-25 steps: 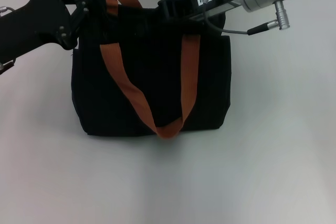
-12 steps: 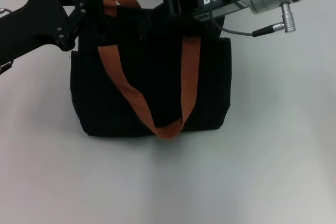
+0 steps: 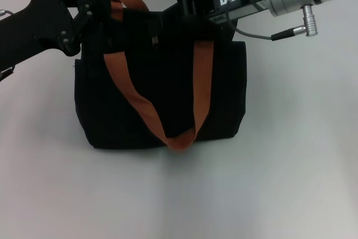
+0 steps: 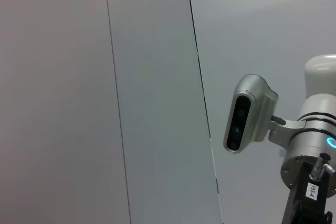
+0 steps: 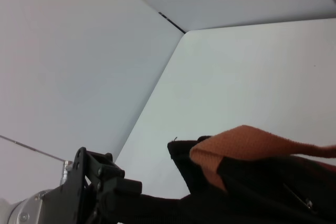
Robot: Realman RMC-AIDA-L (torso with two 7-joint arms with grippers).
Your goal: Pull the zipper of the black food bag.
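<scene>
Right tool [image 3: 187, 8] shifted right; zipper [image 3: 155, 42] now exposed on black food bag [image 3: 224, 93].

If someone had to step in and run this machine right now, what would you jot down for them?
Left gripper: at the bag's top left corner, by the orange strap; it is shut on the bag's top edge.
Right gripper: at the top edge, right of middle; it is part open.
The black food bag stands upright on the white table, one strap hanging down its front.
The zipper, a small silver tab, hangs at the top edge between the two grippers, touched by neither.
Done: both arms are at the bag.
Left: take the tab and pull it along the track.
</scene>
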